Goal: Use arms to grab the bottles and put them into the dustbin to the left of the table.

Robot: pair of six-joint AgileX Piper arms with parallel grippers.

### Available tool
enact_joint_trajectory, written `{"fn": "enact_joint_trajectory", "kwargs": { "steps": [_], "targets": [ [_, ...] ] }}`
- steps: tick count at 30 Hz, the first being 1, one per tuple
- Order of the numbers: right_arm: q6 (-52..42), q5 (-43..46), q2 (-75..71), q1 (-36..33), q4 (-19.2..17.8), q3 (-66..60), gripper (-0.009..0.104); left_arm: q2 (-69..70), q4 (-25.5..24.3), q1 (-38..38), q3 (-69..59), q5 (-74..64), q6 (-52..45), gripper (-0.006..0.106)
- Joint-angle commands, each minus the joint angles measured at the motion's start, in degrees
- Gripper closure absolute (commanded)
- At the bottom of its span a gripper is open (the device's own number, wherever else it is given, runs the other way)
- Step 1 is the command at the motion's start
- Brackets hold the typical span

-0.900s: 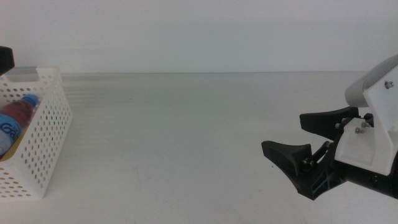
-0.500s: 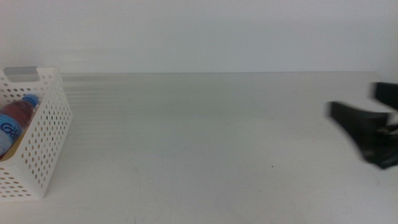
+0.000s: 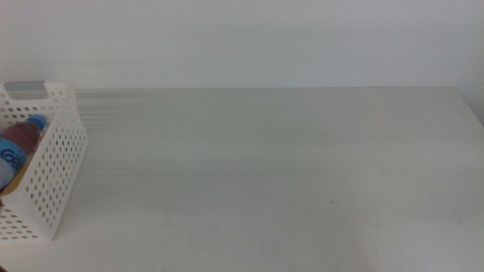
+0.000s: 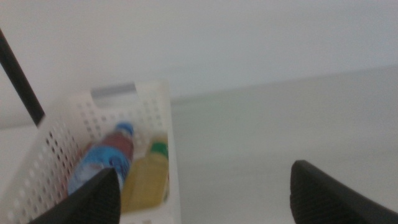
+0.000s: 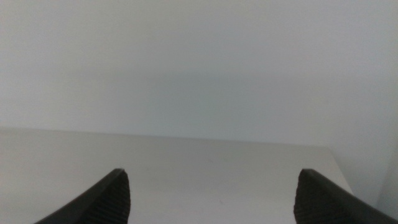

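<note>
Where the table (image 3: 272, 174) meets the left edge of the middle view, the dustbin (image 3: 53, 177) is seen standing on it, a white perforated basket with a grey rim piece (image 3: 25, 87) at its far end. Inside it, the blue-capped water bottle (image 3: 17, 147) is seen lying tilted, cap toward the far end, with something reddish showing behind its label. From the left wrist view, the dustbin (image 4: 163, 134) is shown again with the water bottle (image 4: 102, 165) lying beside the yellow-liquid bottle (image 4: 148, 180), the two touching along their sides and both fully inside the basket walls. A dark red shape is seen under the neck of the water bottle; whether it is the soda can cannot be told. The left gripper (image 4: 205, 196) is held back from and above the dustbin, its jaws spread wide with nothing between them. A thick, straight black bar (image 4: 22, 78) is seen beside the basket. Farther right, the tabletop carries no containers in the middle view. The right gripper (image 5: 211, 196) is seen only in its own wrist view, raised over the table (image 5: 186, 168) and facing the pale wall, its jaws likewise parted and empty.
</note>
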State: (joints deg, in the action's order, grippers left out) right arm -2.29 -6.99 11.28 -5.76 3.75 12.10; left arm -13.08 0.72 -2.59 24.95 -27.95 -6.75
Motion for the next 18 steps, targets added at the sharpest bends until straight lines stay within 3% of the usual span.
{"fn": "enact_joint_trajectory", "kwargs": {
  "steps": [1,6,18],
  "targets": [
    [-0.57,4.03,-2.04,1.03,-0.43,-1.13,0.018,1.39,0.15,-0.12,-2.63,5.22,0.79,0.012],
    [-0.57,4.03,-6.86,1.48,-0.43,-6.11,0.018,7.36,3.09,-0.12,-10.71,5.22,0.79,0.012],
    [-0.57,4.25,-13.39,1.48,-0.43,-11.18,0.018,14.75,3.1,-0.06,-22.01,5.92,0.79,0.012]
  ]
}}
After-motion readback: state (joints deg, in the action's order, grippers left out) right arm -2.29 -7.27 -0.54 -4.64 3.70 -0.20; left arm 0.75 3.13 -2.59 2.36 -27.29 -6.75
